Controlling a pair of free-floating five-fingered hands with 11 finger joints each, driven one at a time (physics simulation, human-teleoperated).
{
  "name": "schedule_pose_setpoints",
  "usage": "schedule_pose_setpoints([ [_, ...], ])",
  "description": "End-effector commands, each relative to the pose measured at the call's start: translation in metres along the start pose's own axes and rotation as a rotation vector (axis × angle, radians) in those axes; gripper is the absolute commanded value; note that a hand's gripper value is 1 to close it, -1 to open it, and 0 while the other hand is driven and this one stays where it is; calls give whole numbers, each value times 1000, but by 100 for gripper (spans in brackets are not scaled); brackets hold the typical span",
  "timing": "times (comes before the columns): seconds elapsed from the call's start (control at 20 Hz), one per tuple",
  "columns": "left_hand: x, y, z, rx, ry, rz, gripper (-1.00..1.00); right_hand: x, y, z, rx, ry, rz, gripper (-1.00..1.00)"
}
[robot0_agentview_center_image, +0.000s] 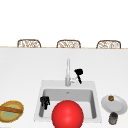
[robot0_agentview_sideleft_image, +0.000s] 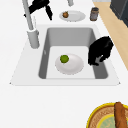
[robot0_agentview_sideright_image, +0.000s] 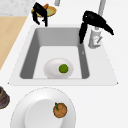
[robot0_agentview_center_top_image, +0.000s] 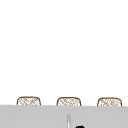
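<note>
Faucet (robot0_agentview_center_image: 68, 72) stands upright at the back rim of the sink (robot0_agentview_center_image: 40, 100), and your right hand (robot0_agentview_center_image: 79, 74) hangs just beside it on its right, close to the small side lever (robot0_agentview_sideright_image: 99, 40) at the faucet's base. In the right side view that hand (robot0_agentview_sideright_image: 93, 23) has its fingers pointing down past the sink's back edge, long and relaxed, closed around nothing; whether a fingertip actually touches the faucet or lever you cannot tell from these angles. In the left side view the same hand (robot0_agentview_sideleft_image: 40, 6) sits at the top left, next to the faucet's post (robot0_agentview_sideleft_image: 31, 27).

Your left hand (robot0_agentview_center_image: 45, 101) hovers over the left part of the basin, fingers drooping downward and loosely curled, grasping nothing. In the left side view it (robot0_agentview_sideleft_image: 100, 51) floats above the basin's near-side wall, apart from the white plate (robot0_agentview_sideleft_image: 72, 66) lying on the basin floor. A green lime (robot0_agentview_sideleft_image: 64, 59) rests on that plate.

On the counter to the right of the sink lies a second plate (robot0_agentview_center_image: 118, 105) carrying a small brown fruit (robot0_agentview_center_image: 111, 98), with a dark jar (robot0_agentview_center_image: 113, 118) just in front of it. On the counter to the left sits a yellow-rimmed bowl (robot0_agentview_center_image: 18, 106) with a loaf of bread (robot0_agentview_center_image: 10, 109) across it. A large red ball (robot0_agentview_center_image: 67, 114) covers the front of the sink in the front view
</note>
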Motion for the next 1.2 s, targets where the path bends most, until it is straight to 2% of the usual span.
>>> schedule_pose_setpoints([
  [0.0, 0, 0, 0, 0, 0, 0, 0, -2, -1, -19, 101, -13, 20, -100],
  [0.15, 0, 0, 0, 0, 0, 0, 0, -3, 1, -33, 169, -22, 7, -100],
  [0.25, 0, 0, 0, 0, 0, 0, 0, -7, 5, -45, 206, -20, -29, -100],
  [0.9, 0, 0, 0, 0, 0, 0, 0, -21, 32, -115, 436, -23, -73, -100],
  [1.05, 0, 0, 0, 0, 0, 0, 0, -18, 27, -133, 513, -17, -71, -100],
  [1.15, 0, 0, 0, 0, 0, 0, 0, -20, 25, -131, 586, -22, -87, -100],
])
